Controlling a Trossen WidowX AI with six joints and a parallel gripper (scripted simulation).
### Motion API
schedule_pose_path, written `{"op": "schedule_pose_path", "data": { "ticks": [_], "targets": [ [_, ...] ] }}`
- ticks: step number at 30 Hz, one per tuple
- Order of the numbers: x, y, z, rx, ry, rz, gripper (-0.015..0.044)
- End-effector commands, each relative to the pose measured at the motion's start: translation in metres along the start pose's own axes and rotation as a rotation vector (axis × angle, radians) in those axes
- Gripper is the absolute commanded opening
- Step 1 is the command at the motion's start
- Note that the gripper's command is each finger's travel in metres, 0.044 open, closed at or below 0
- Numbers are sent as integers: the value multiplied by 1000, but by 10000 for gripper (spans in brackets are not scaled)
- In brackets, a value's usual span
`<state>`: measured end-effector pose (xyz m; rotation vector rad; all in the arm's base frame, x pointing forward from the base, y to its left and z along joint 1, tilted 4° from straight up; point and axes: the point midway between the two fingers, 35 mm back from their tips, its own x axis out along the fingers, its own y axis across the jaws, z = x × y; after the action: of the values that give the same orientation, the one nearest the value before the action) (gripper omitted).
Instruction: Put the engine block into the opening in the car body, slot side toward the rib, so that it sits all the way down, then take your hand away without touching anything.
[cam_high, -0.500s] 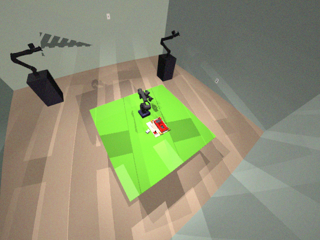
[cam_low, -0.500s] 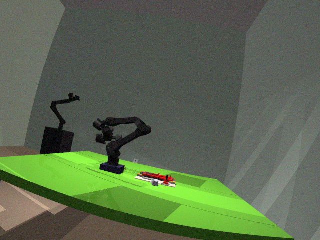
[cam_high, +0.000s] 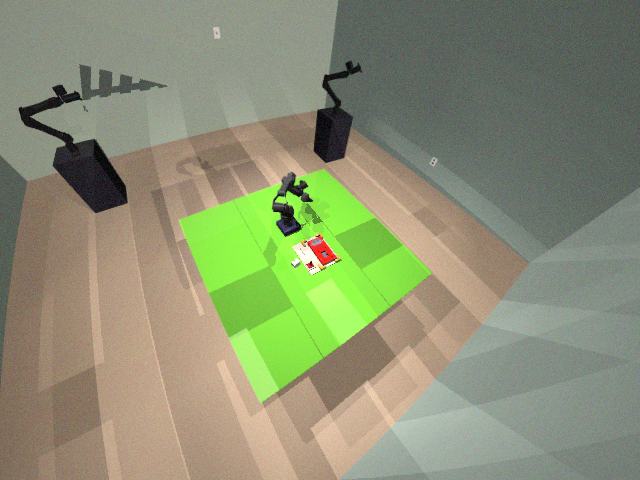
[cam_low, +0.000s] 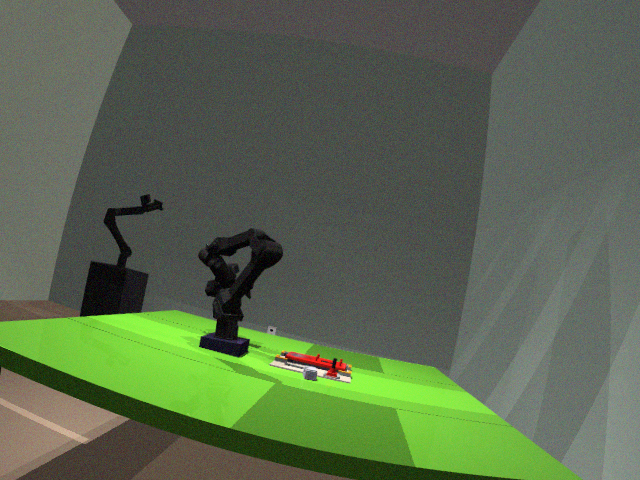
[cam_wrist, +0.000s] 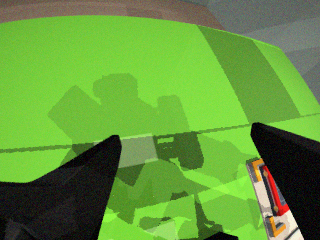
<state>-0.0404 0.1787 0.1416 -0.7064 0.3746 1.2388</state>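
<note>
Pick-up step in hand, as judged: gripper (cam_high: 308, 198) (cam_wrist: 187, 135) released, holding nothing; grey block (cam_high: 295, 263) (cam_low: 310, 373), presumably the engine block, lies just beside the car body (cam_high: 322, 250) (cam_low: 315, 360) (cam_wrist: 277, 195); next move calls for reaching over it.

dim walls, grainy, hard-edged shadows

Red car body (cam_high: 326, 254) (cam_low: 310, 359) (cam_wrist: 276, 191) partly hidden behind gripper finger (cam_wrist: 295, 170) in wrist view, its opening too small to make out from outside, table (cam_low: 330, 428) cut off by exterior view's edge
</note>
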Motion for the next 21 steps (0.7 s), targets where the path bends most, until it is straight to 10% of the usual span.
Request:
{"op": "schedule_pose_path", "data": {
  "ticks": [1, 21],
  "targets": [
    [9, -14, 5, 9, 77, -71, 440],
    [62, -138, -6, 210, 634, -357, 440]
  ]
}}
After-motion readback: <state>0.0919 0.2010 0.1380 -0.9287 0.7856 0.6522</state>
